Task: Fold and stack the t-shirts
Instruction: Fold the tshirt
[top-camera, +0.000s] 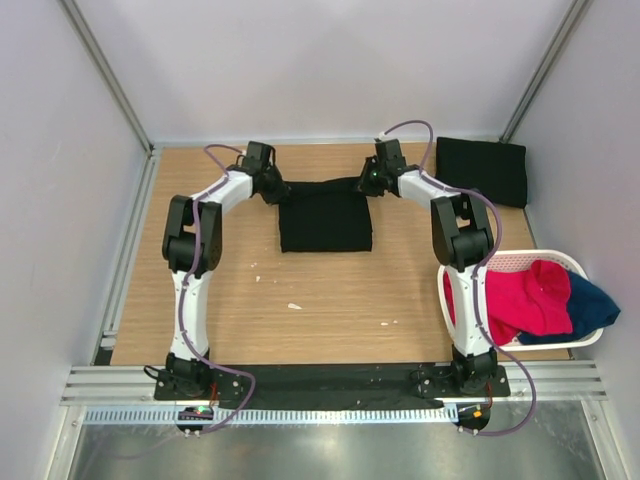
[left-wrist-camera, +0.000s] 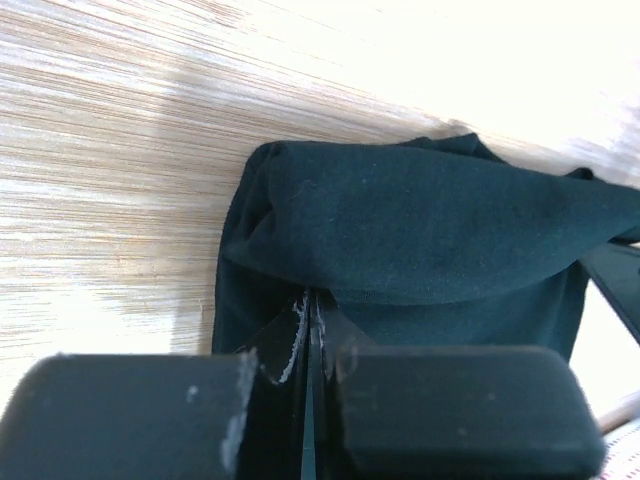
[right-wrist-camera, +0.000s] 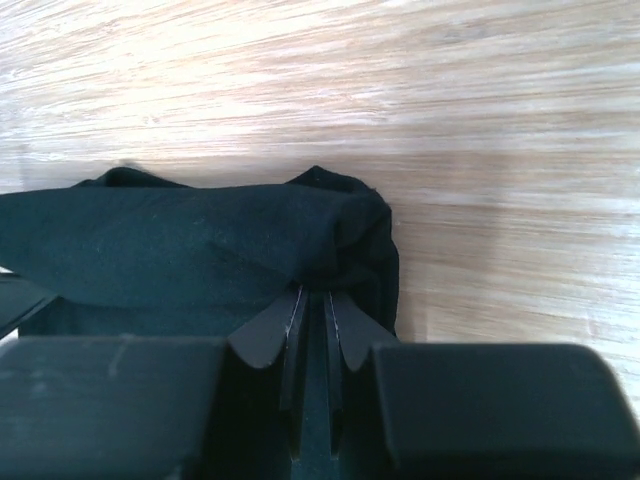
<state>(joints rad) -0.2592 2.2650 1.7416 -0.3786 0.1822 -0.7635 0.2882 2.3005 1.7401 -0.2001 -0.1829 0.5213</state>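
The black t-shirt (top-camera: 325, 222) lies partly folded at the far middle of the wooden table (top-camera: 330, 300), its far edge stretched as a narrow band between the two grippers. The left gripper (top-camera: 274, 187) is at the left end of that band and the right gripper (top-camera: 370, 182) at the right end. In the left wrist view the fingers (left-wrist-camera: 282, 345) are pressed fully together on a bunched fold of the black cloth. In the right wrist view the fingers (right-wrist-camera: 262, 335) stand a thin slit apart, pinching a gathered corner of the same shirt. Only the top view shows the rest: a second, folded black t-shirt (top-camera: 482, 170) at the far right corner, well apart, and a white basket (top-camera: 572, 264) at the right edge holding a red garment (top-camera: 525, 295) and a blue garment (top-camera: 590, 305).
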